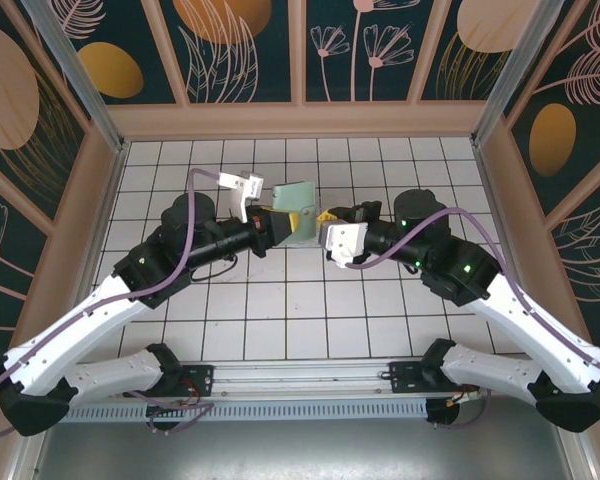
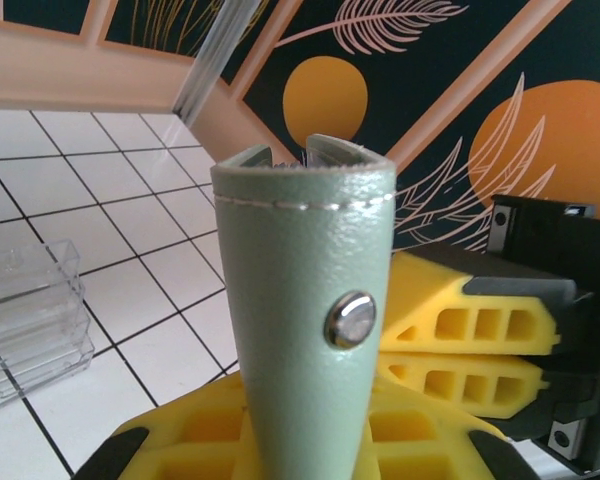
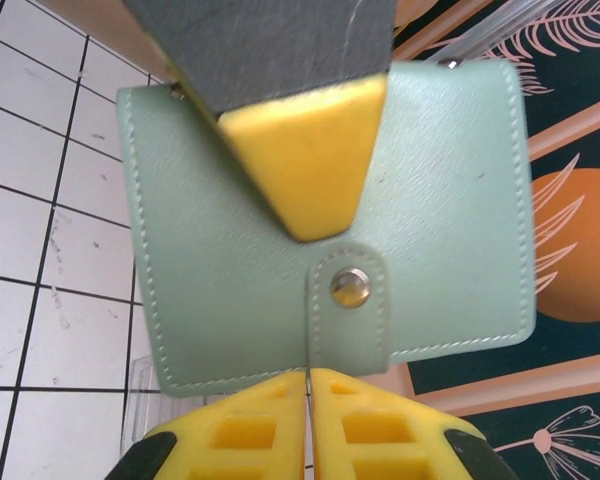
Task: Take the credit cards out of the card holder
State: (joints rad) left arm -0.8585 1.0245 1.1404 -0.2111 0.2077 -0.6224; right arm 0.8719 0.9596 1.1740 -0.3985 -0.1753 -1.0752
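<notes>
The left tool [image 1: 288, 222] and right tool [image 1: 325, 214] hem the card holder [image 1: 298, 195]; tiled floor [image 1: 280, 310] around lies open.

Two arms lean in toward each other over the white tiled table [image 1: 280, 330], and their tips nearly meet in the middle. The left gripper [image 1: 288, 224] has its yellow fingers closed on the near end of the card holder [image 1: 298, 198]. The holder is a pale green fold that sticks out beyond the fingertips, angled toward the far wall. The right gripper [image 1: 326, 215] points in from the opposite side, its yellow tips just beside the holder's edge. I cannot tell whether they touch it. Beyond both grippers stand dark panels [image 1: 230, 50] painted with leaves and orange discs.
</notes>
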